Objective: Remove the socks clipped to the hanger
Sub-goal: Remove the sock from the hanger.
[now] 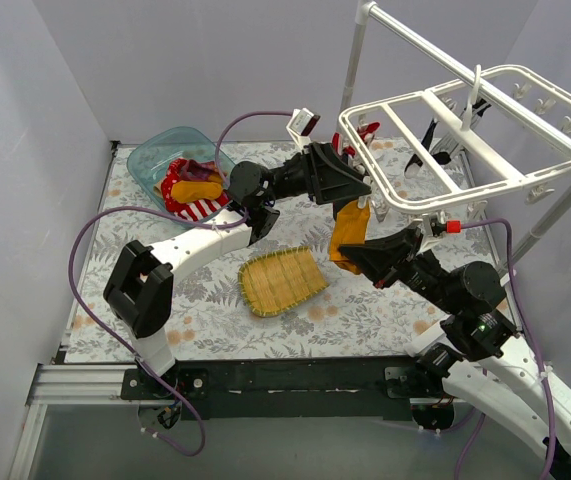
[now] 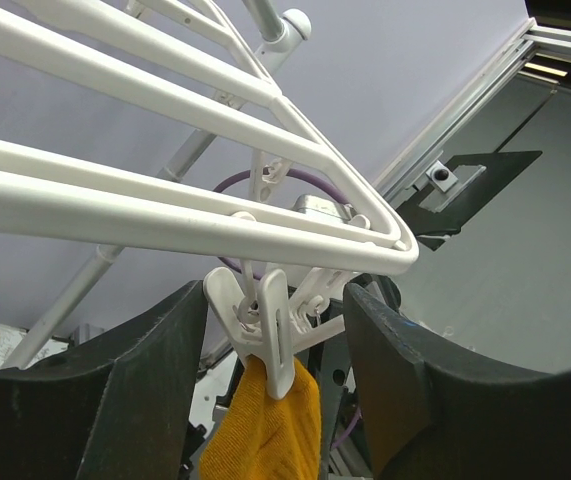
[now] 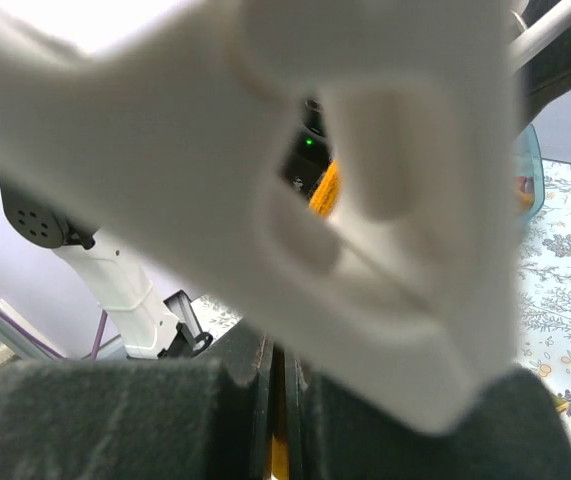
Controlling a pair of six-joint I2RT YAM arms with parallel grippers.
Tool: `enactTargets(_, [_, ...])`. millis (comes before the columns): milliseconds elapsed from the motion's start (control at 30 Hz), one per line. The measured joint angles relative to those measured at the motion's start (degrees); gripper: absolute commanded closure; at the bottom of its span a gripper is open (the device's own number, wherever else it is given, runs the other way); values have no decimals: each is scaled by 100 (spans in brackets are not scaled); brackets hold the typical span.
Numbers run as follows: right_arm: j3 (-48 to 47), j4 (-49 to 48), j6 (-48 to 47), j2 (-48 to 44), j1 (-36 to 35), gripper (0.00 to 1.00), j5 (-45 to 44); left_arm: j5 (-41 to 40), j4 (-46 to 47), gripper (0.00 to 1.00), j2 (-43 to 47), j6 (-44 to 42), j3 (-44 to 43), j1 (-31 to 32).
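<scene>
My left pincer [image 2: 277, 352] sits released around the clip [image 2: 265, 325], my right pincer [image 1: 353, 260] grasps the mustard sock [image 1: 350, 228]; pulling early could tip the hanger [image 2: 165, 215].

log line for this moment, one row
left gripper: open around clip | right gripper: shut on mustard sock | mustard sock: clipped to hanger

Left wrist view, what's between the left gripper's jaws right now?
In the left wrist view, a white clip hanging from the hanger's corner sits between the left gripper's open jaws, pinching the top of a mustard yellow sock.
</scene>
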State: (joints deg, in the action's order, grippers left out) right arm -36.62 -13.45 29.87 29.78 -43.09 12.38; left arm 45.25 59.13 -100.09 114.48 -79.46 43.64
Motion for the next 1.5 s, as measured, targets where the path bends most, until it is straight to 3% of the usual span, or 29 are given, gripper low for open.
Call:
enactTargets(600, [48,-7,4,-15,0,99,-24,-22,76,62,-96,0,-11,0])
enactTargets(733, [129,-2,11,-31,0,99,-48,-46,79,71,-96,9,-11,0])
enactTargets(867, [216,26,24,-125,0,99,-44,-120,70,90,-96,15,-11,0])
enactTargets(967, [240,48,24,-144,0,99,-44,-138,61,98,-96,15,-11,0])
enactTargets(1133, [240,66,22,-162,0,99,-55,-142,-61,99,-94,17,-20,0])
enactTargets(1167, [240,76,22,-164,0,99,-66,-144,-96,98,-96,17,-20,0])
enactTargets(1233, [243,120,22,-168,0,99,-72,-149,-201,84,-94,17,-20,0])
enactTargets(1300, [245,170,17,-168,0,99,-87,-151,-354,63,-94,20,-22,0])
enactTargets(1333, [247,192,15,-168,0,99,-96,-153,-437,48,-90,20,-22,0])
enactTargets(1433, [247,273,-13,-175,0,99,-155,-140,-817,35,-31,-26,-17,0])
enactTargets(1500, [247,339,-37,-197,0,99,-179,-146,-1078,32,63,-140,-2,0])
